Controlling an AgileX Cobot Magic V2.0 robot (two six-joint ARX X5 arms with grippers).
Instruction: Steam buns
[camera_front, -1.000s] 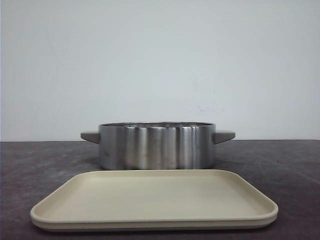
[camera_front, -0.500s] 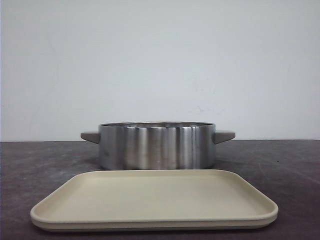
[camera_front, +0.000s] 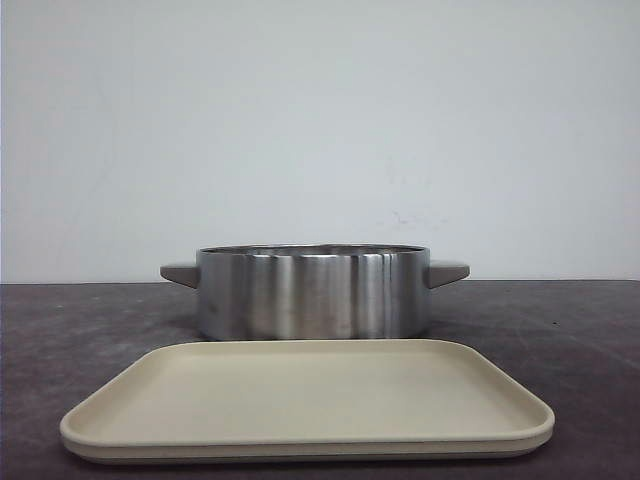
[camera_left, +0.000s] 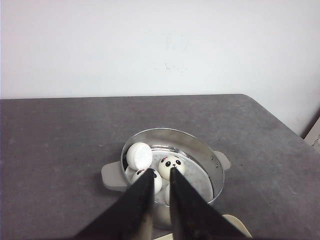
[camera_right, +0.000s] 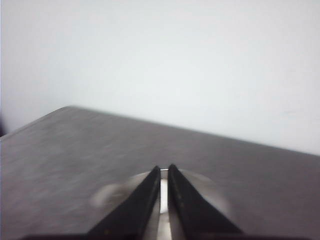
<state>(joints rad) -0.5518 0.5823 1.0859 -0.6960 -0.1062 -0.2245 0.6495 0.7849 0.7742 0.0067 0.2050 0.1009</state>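
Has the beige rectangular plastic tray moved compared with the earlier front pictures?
No. The beige rectangular plastic tray lies in front of the round steel pot, practically as before.

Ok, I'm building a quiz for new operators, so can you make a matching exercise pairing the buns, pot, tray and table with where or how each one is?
Things:
1. buns
2. pot
3. tray
4. table

Descriptions:
A. beige, nearest the front camera, nothing on it
B. dark grey, under everything else
C. white with panda faces, inside the pot
D. shiny steel with grey handles, behind the tray

Pairs: 1-C, 2-D, 3-A, 4-B
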